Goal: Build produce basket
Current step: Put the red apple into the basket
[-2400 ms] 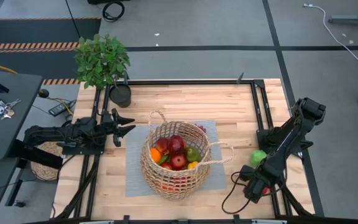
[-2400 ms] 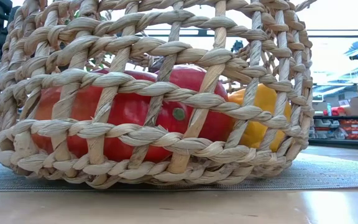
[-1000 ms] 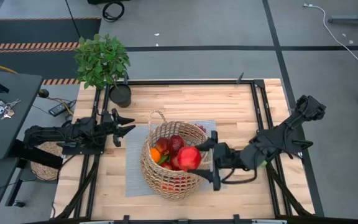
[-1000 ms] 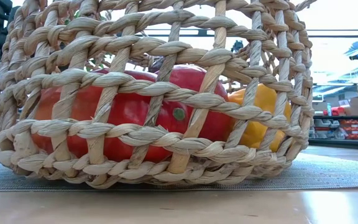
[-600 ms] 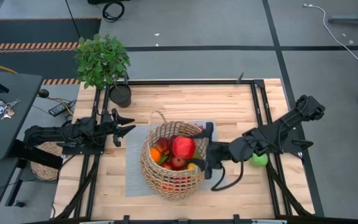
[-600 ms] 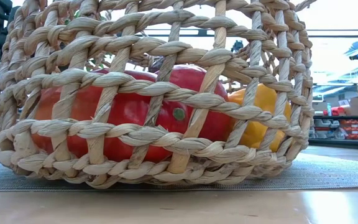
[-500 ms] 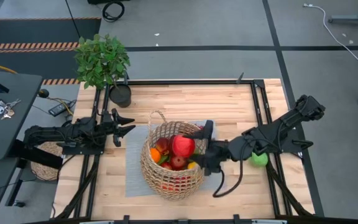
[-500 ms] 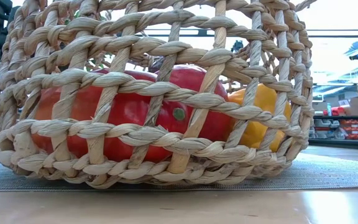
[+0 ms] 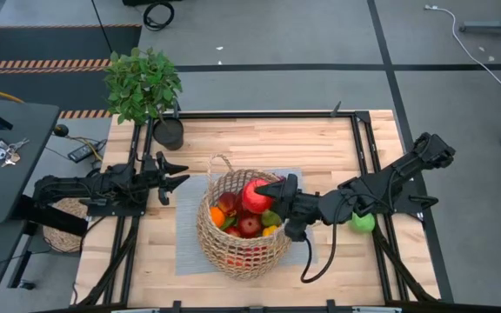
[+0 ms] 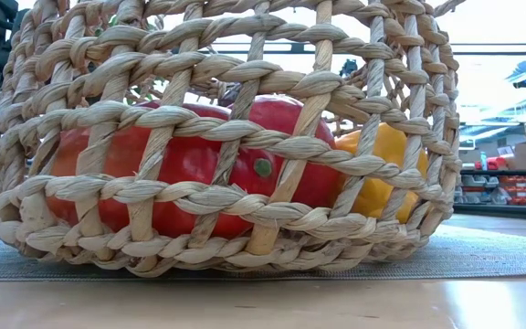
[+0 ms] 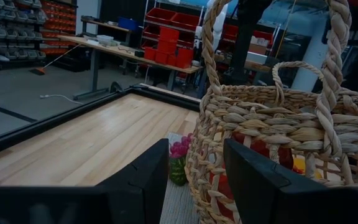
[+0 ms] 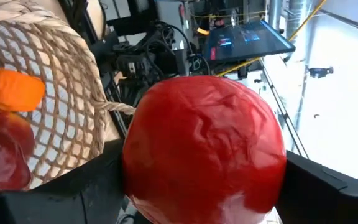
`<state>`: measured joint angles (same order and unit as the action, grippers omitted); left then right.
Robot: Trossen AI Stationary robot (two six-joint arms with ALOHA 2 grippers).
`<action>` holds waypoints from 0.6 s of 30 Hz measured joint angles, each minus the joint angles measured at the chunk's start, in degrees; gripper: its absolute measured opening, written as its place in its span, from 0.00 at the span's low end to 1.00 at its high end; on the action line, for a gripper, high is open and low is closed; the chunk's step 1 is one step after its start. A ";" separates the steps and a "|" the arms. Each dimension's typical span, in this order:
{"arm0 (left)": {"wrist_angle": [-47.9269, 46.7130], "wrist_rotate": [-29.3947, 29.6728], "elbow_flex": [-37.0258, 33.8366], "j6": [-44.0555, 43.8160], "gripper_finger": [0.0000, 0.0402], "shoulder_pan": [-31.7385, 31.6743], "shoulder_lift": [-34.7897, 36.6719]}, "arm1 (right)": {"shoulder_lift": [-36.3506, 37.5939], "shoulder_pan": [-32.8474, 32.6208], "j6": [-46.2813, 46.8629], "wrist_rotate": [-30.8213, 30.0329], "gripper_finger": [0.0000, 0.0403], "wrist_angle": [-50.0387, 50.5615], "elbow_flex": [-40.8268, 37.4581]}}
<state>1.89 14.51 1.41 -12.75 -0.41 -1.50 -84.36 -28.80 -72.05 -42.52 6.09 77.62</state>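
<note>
The tan wicker basket (image 9: 240,228) stands on a grey mat (image 9: 188,228) in the middle of the table and holds several red, orange, green and yellow fruits. It fills the low view (image 10: 217,137), where a big red fruit (image 10: 190,164) and a yellow one (image 10: 386,169) show through the weave. My right gripper (image 9: 263,200) is shut on a round red fruit (image 9: 255,196) over the basket's opening. My left gripper (image 9: 181,174) is open and empty, left of the basket. A green fruit (image 9: 364,223) lies on the table by the right arm. My right gripper pinches the round red fruit by two opposite sides (image 12: 135,168) between its two fingers (image 12: 92,186). The fingers reach in from the table's right, roughly level. The fruit sits over the basket's opening; whether it touches the fruit below, I cannot tell.
A leafy plant (image 9: 143,83) in a black pot (image 9: 170,133) stands at the far left corner. A black frame (image 9: 355,139) runs round the table. A small pink and green piece (image 11: 179,158) lies on the mat beyond the basket. Bare wood lies far and near of the basket.
My right gripper has carried the red fruit up and left from the table's right side, to over the middle of the basket's opening. It has stayed shut on the fruit. The basket has kept still.
</note>
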 joint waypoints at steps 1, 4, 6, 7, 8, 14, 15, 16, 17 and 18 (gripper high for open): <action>0.00 0.00 0.00 0.01 0.40 0.01 0.02 | 0.00 0.02 0.16 0.26 0.83 0.06 0.00; 0.00 0.02 0.00 0.00 0.40 0.00 0.01 | 0.00 0.95 3.49 3.65 0.83 1.42 -0.02; 0.00 0.01 0.00 0.00 0.40 -0.01 0.02 | 0.00 2.03 5.36 6.74 0.83 1.56 -0.92; 0.00 0.01 0.00 0.01 0.40 -0.01 0.00 | 0.00 2.58 5.93 7.59 0.83 1.69 -1.51; 0.00 -0.01 0.00 0.00 0.40 -0.01 0.01 | -0.04 3.12 6.36 8.01 0.83 1.75 -2.03; 0.00 0.01 0.00 0.00 0.40 0.00 0.02 | -0.07 8.20 10.78 14.33 0.83 0.10 -5.71; 0.00 0.01 0.00 0.01 0.40 0.00 0.00 | -0.26 9.33 12.17 16.81 0.83 -0.21 -6.45; 0.00 0.02 0.00 0.02 0.40 0.01 0.02 | -0.89 10.48 13.42 18.91 0.83 -1.25 -7.04; 0.00 0.00 0.00 0.00 0.40 0.01 0.02 | -1.50 11.41 14.59 20.26 0.83 -2.35 -7.74; -0.02 0.00 0.00 0.00 0.40 0.00 0.01 | -2.23 12.33 15.25 21.58 0.83 -2.61 -8.58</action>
<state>1.87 14.51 1.41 -12.75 -0.41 -1.49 -86.58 -16.47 -56.80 -20.94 3.48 69.05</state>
